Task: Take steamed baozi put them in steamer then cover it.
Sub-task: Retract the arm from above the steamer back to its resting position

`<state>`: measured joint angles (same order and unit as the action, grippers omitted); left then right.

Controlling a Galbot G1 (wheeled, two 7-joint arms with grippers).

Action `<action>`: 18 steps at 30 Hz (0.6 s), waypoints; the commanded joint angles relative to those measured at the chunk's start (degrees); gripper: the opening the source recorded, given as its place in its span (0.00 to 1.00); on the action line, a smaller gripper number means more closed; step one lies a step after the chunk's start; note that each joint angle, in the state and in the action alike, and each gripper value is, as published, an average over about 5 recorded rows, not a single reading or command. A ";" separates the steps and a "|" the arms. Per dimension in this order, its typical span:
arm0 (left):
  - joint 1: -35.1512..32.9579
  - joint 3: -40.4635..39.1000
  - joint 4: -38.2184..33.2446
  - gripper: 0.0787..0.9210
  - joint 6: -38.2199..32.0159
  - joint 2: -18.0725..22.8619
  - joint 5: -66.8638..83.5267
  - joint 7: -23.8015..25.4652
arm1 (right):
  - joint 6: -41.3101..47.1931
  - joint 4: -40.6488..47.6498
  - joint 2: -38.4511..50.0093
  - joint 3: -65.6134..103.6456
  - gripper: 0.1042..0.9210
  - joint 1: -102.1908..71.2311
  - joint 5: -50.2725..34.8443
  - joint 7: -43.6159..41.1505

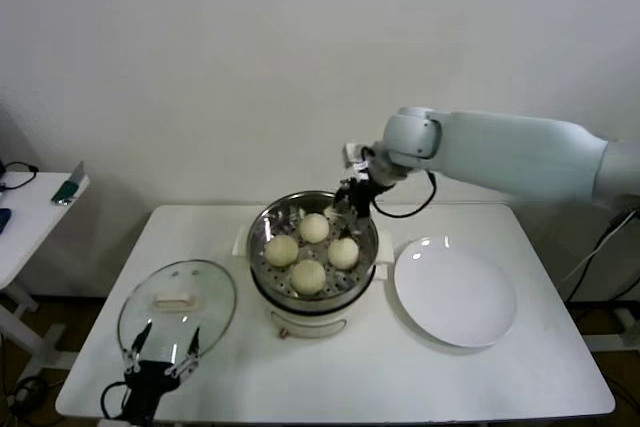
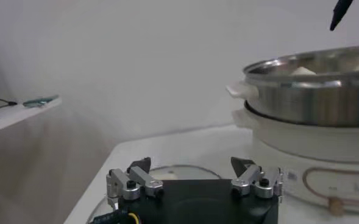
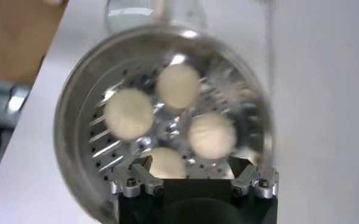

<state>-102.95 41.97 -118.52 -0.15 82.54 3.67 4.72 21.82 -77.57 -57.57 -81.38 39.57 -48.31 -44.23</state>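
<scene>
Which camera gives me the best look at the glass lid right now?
Head view: the whole glass lid lies on the table, left of the steamer. The left wrist view catches only its rim; the right wrist view shows a blurred edge.

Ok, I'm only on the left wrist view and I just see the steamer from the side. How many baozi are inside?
Observer: Four steamed baozi lie in the steamer, which is uncovered.
Operator: Where's the right gripper?
Observer: The right gripper hangs over the steamer's far rim, fingers open, holding nothing.
Operator: And my left gripper against the cover?
Observer: The left gripper is at the near edge of the cover, fingers open, with the cover's handle beyond them.
</scene>
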 commanded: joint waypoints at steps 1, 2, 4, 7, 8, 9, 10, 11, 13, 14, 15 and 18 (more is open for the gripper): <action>3.47 0.86 -0.33 0.88 -6.27 -0.92 6.95 -0.56 | -3.75 -3.35 18.57 37.04 0.88 -24.78 -7.53 33.23; 3.94 0.99 -0.26 0.88 -6.48 -1.25 5.88 -0.39 | -4.66 -4.01 20.29 42.93 0.88 -30.56 -6.87 37.25; 4.43 1.12 -0.08 0.88 -6.76 -2.34 3.58 -0.03 | -7.70 -5.17 23.32 53.66 0.88 -41.81 -4.99 42.10; 4.33 1.15 0.41 0.88 -7.23 -4.49 0.17 0.50 | -13.15 -7.83 26.87 69.70 0.88 -60.85 -0.63 43.77; 4.41 1.23 0.76 0.88 -7.71 -5.08 -1.24 0.57 | -14.90 -9.10 27.52 76.30 0.88 -68.53 1.25 43.28; 4.67 1.36 1.18 0.88 -8.36 -5.53 -2.78 0.61 | -16.28 -10.39 27.63 82.75 0.88 -75.88 3.03 42.45; 5.14 1.53 1.71 0.88 -9.08 -5.73 -4.31 0.62 | -17.77 -11.63 27.22 89.10 0.88 -83.21 4.56 41.57; 5.77 1.69 2.28 0.88 -9.88 -5.71 -5.65 0.58 | -19.47 -12.84 26.42 95.51 0.88 -90.40 6.03 40.54; 7.20 1.95 3.40 0.88 -11.25 -5.33 -7.19 0.38 | -22.73 -14.63 23.62 106.41 0.88 -102.15 8.20 38.57; 7.88 1.96 3.87 0.88 -11.74 -5.06 -7.14 0.34 | -24.57 -15.32 21.80 110.67 0.88 -107.11 9.20 37.58; 8.47 1.90 4.26 0.88 -12.09 -4.81 -6.61 0.28 | -26.57 -15.90 19.74 114.33 0.88 -111.43 10.15 36.53; 9.66 1.47 5.13 0.88 -12.48 -4.29 -4.87 -0.01 | -32.17 -16.88 13.79 120.50 0.88 -121.15 11.75 34.13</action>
<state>-97.39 43.39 -116.11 -8.47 79.16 1.47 5.03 6.58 -87.41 -39.03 -17.01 -17.72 -44.81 -13.28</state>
